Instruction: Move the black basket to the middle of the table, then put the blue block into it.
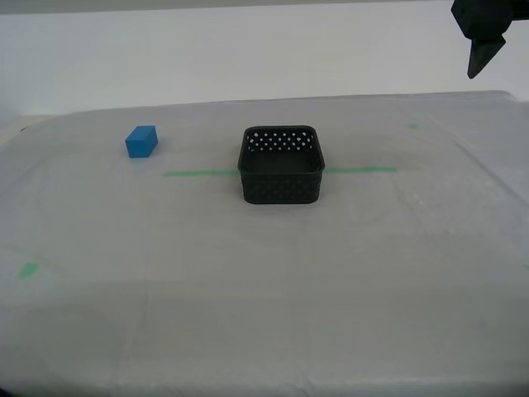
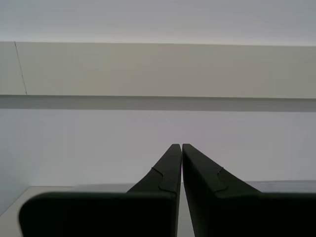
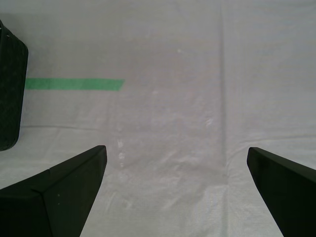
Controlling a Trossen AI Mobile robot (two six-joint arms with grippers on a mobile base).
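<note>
Our first end effector (image 3: 175, 149) is released, its two dark fingers spread wide above bare sheeting with nothing between them. Our second end effector (image 2: 178, 146) is clenched, fingertips meeting on nothing, and faces a pale wall rather than the work surface.

Exterior view: the desk (image 1: 264, 314) fills most of the picture, covered in whitish-grey sheeting. A green tape line (image 1: 198, 173) runs across it, and the black basket (image 1: 281, 165) sits upright on that line, near the middle of the desk, holding nothing that we can see. The blue block (image 1: 141, 141) rests on the sheeting well apart from the basket, toward the exterior view's left and slightly beyond the tape line.

A dark end effector part (image 1: 482, 41) hangs in the exterior view's upper right corner, clear of the desk; we cannot tell which arm it belongs to.

Only the first wrist view shows one basket wall close up, with the tape's end just beside it. The block appears in the exterior view alone; the second wrist view shows none of the task's things.
</note>
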